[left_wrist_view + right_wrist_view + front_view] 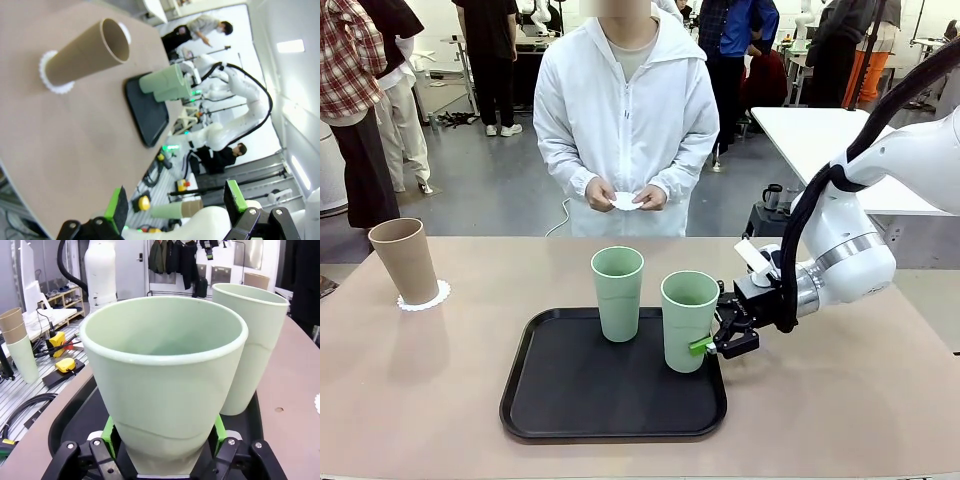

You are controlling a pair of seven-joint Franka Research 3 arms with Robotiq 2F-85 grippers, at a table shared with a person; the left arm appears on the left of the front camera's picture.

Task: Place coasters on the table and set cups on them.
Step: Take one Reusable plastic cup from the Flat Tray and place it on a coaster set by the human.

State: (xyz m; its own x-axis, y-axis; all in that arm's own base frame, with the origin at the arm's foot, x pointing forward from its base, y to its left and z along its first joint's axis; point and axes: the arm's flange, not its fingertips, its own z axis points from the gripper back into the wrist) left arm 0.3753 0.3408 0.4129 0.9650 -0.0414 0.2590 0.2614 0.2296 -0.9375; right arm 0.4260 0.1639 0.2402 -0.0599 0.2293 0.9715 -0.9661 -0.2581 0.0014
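Observation:
A tan-brown cup (405, 260) stands on a white lacy coaster (424, 297) at the table's (840, 400) far left; the left wrist view shows that cup (85, 52) and coaster (59, 89) too. Two pale green cups stand on the black tray (570, 400). My right gripper (705, 345) is shut on the lower part of the nearer green cup (688, 320); in its wrist view the green pads (107, 432) press both sides of that cup (165, 365). The other green cup (618, 290) stands free behind it. My left gripper (177, 200) hangs open above the table with nothing between its fingers.
The person stands at the far edge holding a white coaster (625, 201) in both hands. A white table (820, 130) stands behind on the right. Bare tabletop lies left and right of the tray.

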